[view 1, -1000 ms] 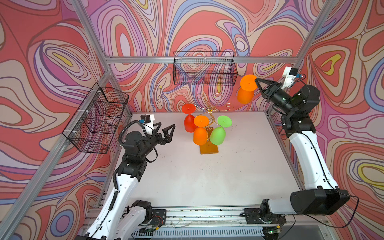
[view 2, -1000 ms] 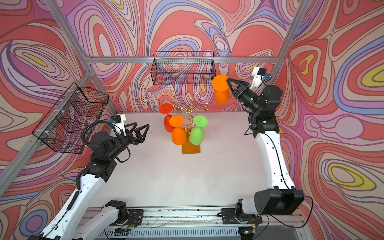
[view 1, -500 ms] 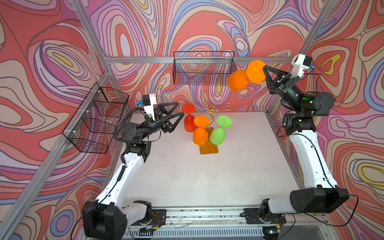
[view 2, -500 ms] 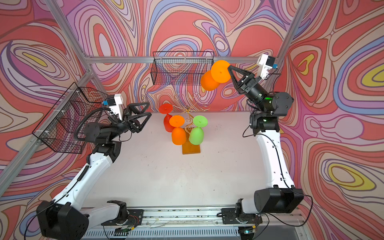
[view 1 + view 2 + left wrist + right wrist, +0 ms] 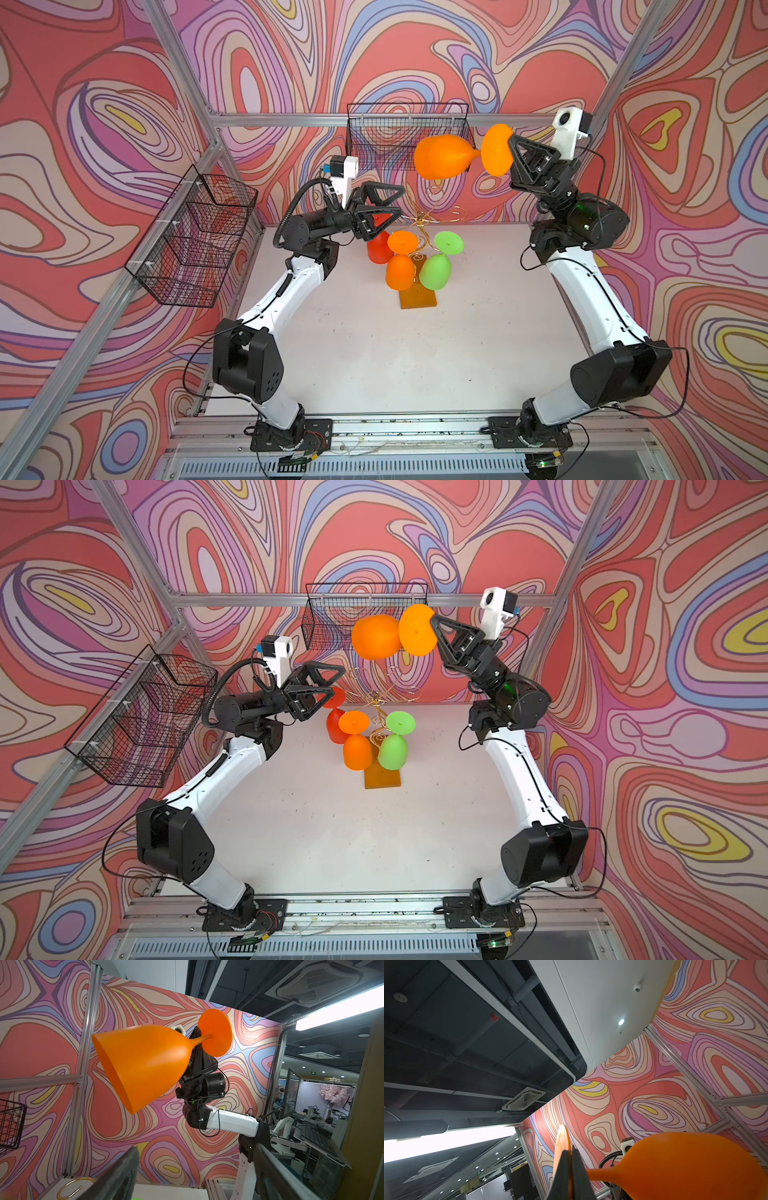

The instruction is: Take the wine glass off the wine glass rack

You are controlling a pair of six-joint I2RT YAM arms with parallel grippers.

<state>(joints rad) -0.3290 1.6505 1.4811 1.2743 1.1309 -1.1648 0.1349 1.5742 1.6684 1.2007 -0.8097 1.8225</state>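
Note:
An orange wine glass (image 5: pixel 440 158) (image 5: pixel 376 638) lies on its side high above the table. My right gripper (image 5: pixel 512 146) (image 5: pixel 570 1167) is shut on the rim of its round foot (image 5: pixel 496 149). The wine glass rack (image 5: pixel 422 220) (image 5: pixel 376 706), gold wire on an orange-brown base (image 5: pixel 417 299), still carries a red glass (image 5: pixel 376 253), an orange glass (image 5: pixel 400 272) and a green glass (image 5: pixel 435 270). My left gripper (image 5: pixel 395 203) (image 5: pixel 337 681) (image 5: pixel 195 1176) stands open and holds nothing, just left of the rack and over the red glass's foot. In the left wrist view the held glass (image 5: pixel 145 1064) fills the middle.
A black wire basket (image 5: pixel 407 137) hangs on the back wall right behind the held glass. A second, tiered black basket (image 5: pixel 195 241) is on the left wall. Aluminium frame posts (image 5: pixel 232 166) mark the corners. The white table (image 5: pixel 415 365) spreads in front of the rack.
My right arm lifted the orange glass and tipped it sideways, bowl towards the left. My left arm rose and reached right to the rack's side, its jaws open throughout.

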